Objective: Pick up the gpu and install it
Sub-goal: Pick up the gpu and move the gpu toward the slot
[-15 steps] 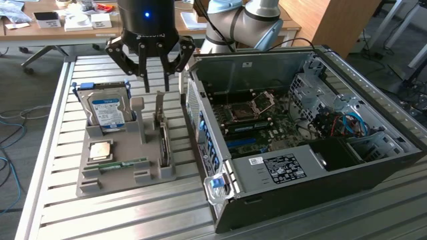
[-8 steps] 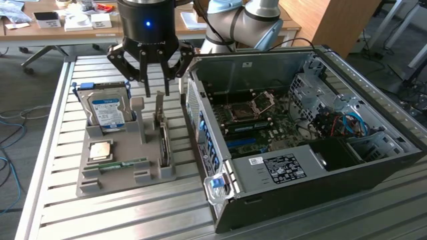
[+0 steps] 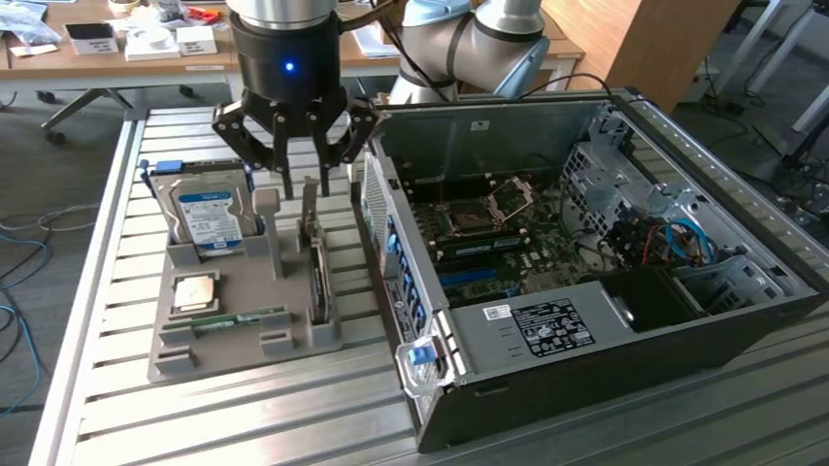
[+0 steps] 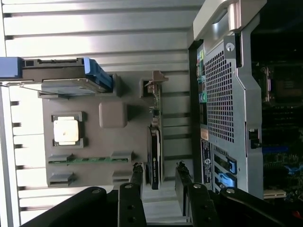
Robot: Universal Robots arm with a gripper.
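Hovering over the grey holder tray (image 3: 233, 340), my gripper (image 3: 320, 186) hung with its fingers (image 4: 137, 176) apart and nothing between them, lined up above the gpu (image 3: 315, 267). The card stood on edge in a slot on the tray's right side in the exterior view, just beside the open computer case (image 3: 622, 369) and apart from the hard drive (image 3: 208, 218) on the tray's far left.

I judged the gpu light and stiff, but thin and fragile. Its flat faces would give the pads a fair hold, while any squeeze on the small parts or twist of the board could harm it. The free top edge, pinched across both faces and away from the metal end bracket, looked the safest place to grip.

In the wrist view I saw the card (image 4: 155, 142) only edge-on, so its faces were hard to read. Its lower edge sat down in the tray slot, hiding the contacts. Inside the case, I could not make out which motherboard slot would take it.
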